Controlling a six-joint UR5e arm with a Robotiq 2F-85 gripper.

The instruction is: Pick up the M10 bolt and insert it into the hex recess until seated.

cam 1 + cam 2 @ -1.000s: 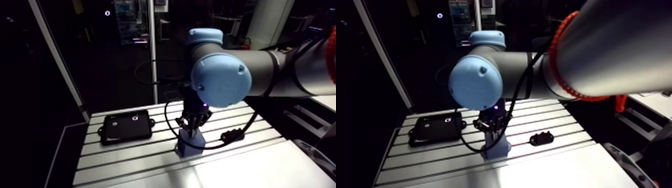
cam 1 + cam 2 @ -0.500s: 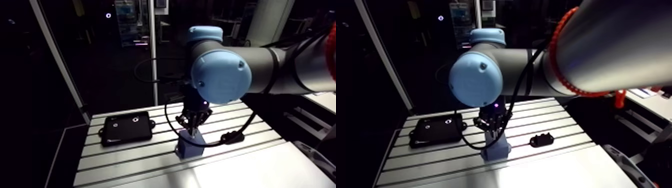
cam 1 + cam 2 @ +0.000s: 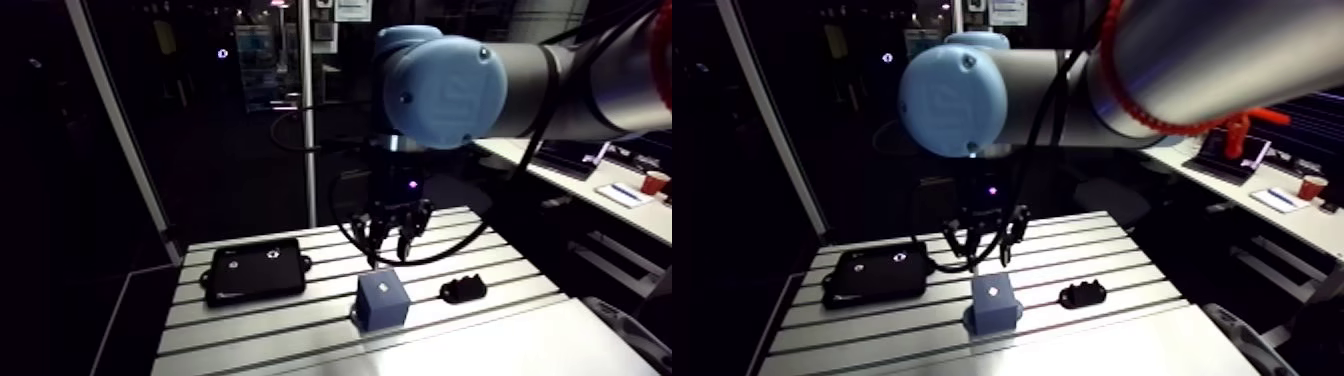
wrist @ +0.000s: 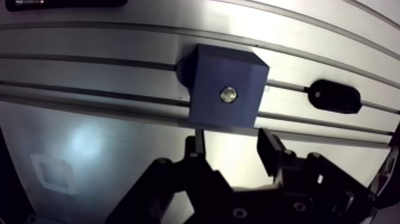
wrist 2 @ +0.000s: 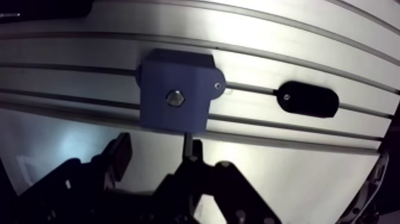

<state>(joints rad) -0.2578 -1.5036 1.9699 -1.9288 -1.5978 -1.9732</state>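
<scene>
A blue block (image 4: 226,89) sits on the slotted table. The bolt (image 4: 228,93) rests in the recess in the block's top face, with only its shiny hex head showing. My gripper (image 4: 235,149) is open and holds nothing; its two fingers (image 4: 271,152) stand apart. In the arm view the gripper (image 3: 390,235) hangs well above the block (image 3: 383,300) and slightly behind it, touching nothing.
A small black oval part (image 4: 335,95) lies on the table beside the block. A flat black tray (image 3: 255,268) rests at the table's back left. The table (image 3: 300,330) has long slots, and a smooth metal sheet covers its near side.
Earlier the gripper was down on the block with its fingers shut. Now it has lifted off and opened, and the bolt stays in the block. The arm view has shifted as well.
</scene>
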